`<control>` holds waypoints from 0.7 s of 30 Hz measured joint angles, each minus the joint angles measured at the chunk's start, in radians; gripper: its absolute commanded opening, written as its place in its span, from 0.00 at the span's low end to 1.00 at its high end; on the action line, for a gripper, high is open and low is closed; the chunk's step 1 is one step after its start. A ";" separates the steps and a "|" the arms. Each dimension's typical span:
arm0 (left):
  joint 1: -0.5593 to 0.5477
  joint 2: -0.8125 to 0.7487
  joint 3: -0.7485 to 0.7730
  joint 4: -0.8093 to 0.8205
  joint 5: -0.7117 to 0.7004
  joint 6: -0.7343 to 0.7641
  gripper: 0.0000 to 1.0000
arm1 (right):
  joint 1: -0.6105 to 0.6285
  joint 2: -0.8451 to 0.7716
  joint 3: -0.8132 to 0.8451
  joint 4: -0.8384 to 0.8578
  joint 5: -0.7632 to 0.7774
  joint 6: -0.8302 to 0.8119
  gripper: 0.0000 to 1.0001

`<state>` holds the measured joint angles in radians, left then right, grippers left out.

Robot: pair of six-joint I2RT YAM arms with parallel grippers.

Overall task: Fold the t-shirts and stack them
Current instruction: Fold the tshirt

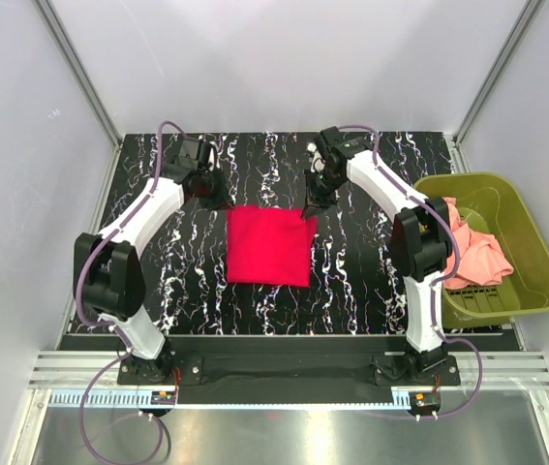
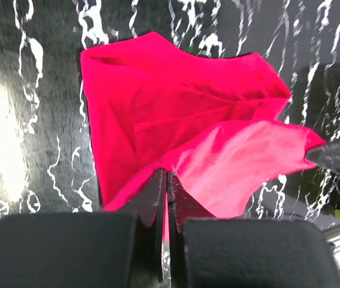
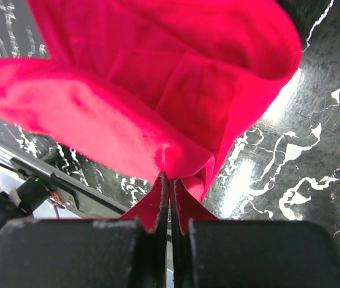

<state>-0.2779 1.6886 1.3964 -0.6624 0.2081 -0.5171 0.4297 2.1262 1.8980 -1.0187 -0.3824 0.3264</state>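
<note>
- On the black marbled table (image 1: 187,281), the red t-shirt (image 1: 269,247) is being seen as a folded square lying between the two arms.
- At its far left corner, the cloth is being pinched by the left gripper (image 2: 167,175), its jaws being pressed together on a thin red edge.
- At its far right corner, the cloth is being clamped likewise by the right gripper (image 3: 170,178).
- Both gripped corners are being held raised, and the top layer is being bowed upward.
- Off to the right, the pink t-shirt (image 1: 472,247) is being held crumpled inside the olive-green basket (image 1: 535,291).
</note>
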 measured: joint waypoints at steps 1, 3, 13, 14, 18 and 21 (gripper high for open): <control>0.000 0.002 0.010 0.001 0.000 0.000 0.00 | 0.000 -0.005 0.011 -0.006 0.000 0.003 0.00; 0.000 0.020 0.032 -0.004 -0.001 0.001 0.00 | -0.001 -0.005 0.032 -0.009 0.003 0.003 0.00; 0.011 0.318 0.228 0.083 -0.016 0.055 0.00 | -0.058 0.135 0.146 0.040 0.013 -0.006 0.04; 0.015 0.362 0.267 0.085 -0.016 0.057 0.00 | -0.072 0.162 0.149 0.056 0.013 -0.006 0.05; 0.035 0.527 0.414 0.110 -0.040 0.072 0.00 | -0.134 0.315 0.243 0.087 -0.001 -0.014 0.14; 0.048 0.608 0.504 0.104 -0.067 0.077 0.21 | -0.171 0.410 0.338 0.094 -0.032 -0.011 0.32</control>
<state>-0.2295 2.2967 1.8999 -0.5583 0.1413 -0.4400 0.2592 2.5359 2.2360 -0.9245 -0.4141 0.3149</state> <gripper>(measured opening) 0.021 0.186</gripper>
